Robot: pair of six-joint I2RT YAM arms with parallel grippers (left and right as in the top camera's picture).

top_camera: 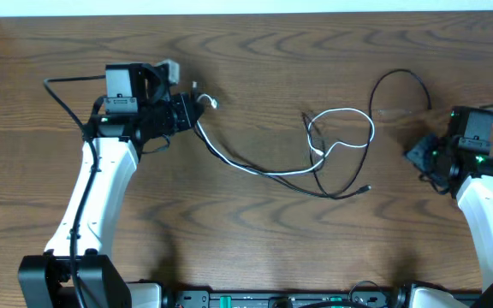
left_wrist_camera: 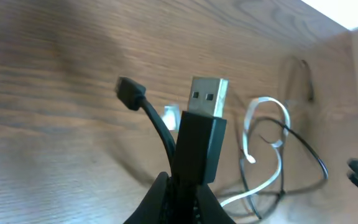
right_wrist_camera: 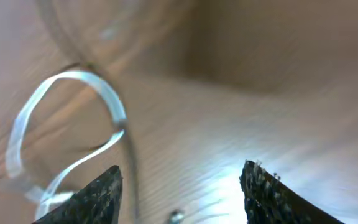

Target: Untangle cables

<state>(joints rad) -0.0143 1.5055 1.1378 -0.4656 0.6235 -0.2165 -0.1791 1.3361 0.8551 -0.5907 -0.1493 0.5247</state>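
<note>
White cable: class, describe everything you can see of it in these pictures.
The white cable is a thin, flat-looking cord lying on the wooden table. One end, with a small white plug, sits at the left gripper; whether it is clamped is unclear. From there it runs rightward and curls into a loop mid-table, where black cables cross it.

Wood-grain table [top_camera: 255,248], white strip [top_camera: 229,7] — far edge
</note>
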